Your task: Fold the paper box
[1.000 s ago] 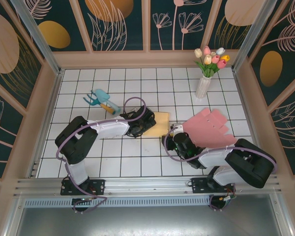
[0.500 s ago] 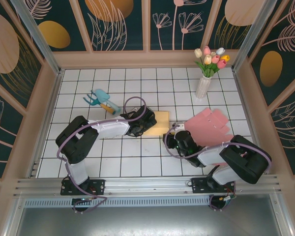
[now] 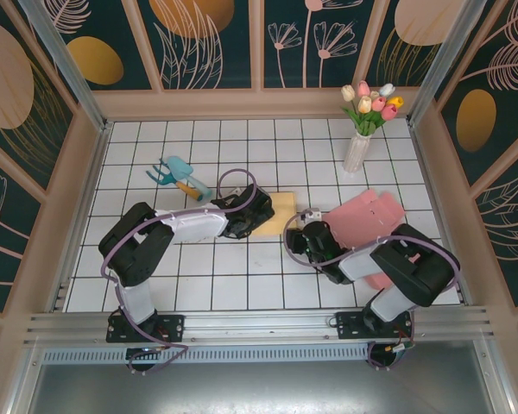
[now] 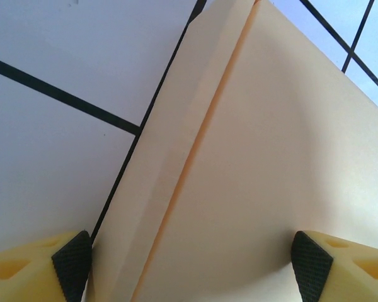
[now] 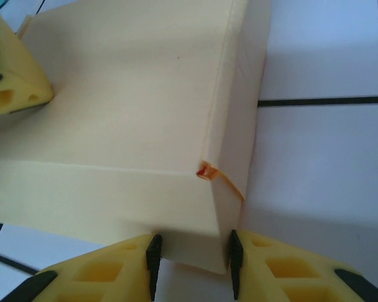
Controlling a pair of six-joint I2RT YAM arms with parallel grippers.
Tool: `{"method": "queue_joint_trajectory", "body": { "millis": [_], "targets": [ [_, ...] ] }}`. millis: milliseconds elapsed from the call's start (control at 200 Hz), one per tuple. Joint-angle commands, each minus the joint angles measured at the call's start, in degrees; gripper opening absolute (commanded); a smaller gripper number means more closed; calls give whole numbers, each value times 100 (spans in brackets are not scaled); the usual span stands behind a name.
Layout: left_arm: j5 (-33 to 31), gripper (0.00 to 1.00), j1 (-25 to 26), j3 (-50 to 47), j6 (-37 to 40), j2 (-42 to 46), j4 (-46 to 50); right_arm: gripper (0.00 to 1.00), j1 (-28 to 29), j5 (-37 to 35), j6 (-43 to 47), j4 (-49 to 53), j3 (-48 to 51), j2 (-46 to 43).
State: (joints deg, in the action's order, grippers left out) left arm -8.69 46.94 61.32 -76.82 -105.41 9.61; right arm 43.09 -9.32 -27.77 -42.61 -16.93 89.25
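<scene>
A white tiled bench (image 3: 198,285) marked with thin black lines is seen. A cream paper box (image 3: 282,213), partly folded, is laid near the middle of it. A pink paper sheet (image 3: 367,216) with cut flaps is found near it on the right side. A white vase (image 3: 356,153) filled with tulips (image 3: 371,102) is stood upright at the back right. A small teal and orange thing (image 3: 177,177) is left at the back left, well apart from the rest.

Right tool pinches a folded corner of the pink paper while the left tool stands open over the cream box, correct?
No: the right wrist view shows the right tool part open around a folded corner of the cream box, not pinching the pink paper. The rest holds.
</scene>
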Motion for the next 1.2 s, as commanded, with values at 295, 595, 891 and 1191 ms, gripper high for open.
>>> {"method": "queue_joint_trajectory", "body": {
  "millis": [295, 595, 891, 1191],
  "targets": [
    [511, 82, 74, -77, 233, -357, 375, 39, -73, 53, -599, 1091, -1058, 726],
    [350, 82, 71, -39, 225, -261, 463, 42, -81, 142, -624, 1669, -1302, 461],
    [316, 82, 42, 50, 220, -450, 497, 44, -187, 148, -756, 1772, -1134, 273],
    [271, 83, -104, 99, 231, -516, 552, 43, -97, 131, -781, 1920, -768, -558]
  ]
}}
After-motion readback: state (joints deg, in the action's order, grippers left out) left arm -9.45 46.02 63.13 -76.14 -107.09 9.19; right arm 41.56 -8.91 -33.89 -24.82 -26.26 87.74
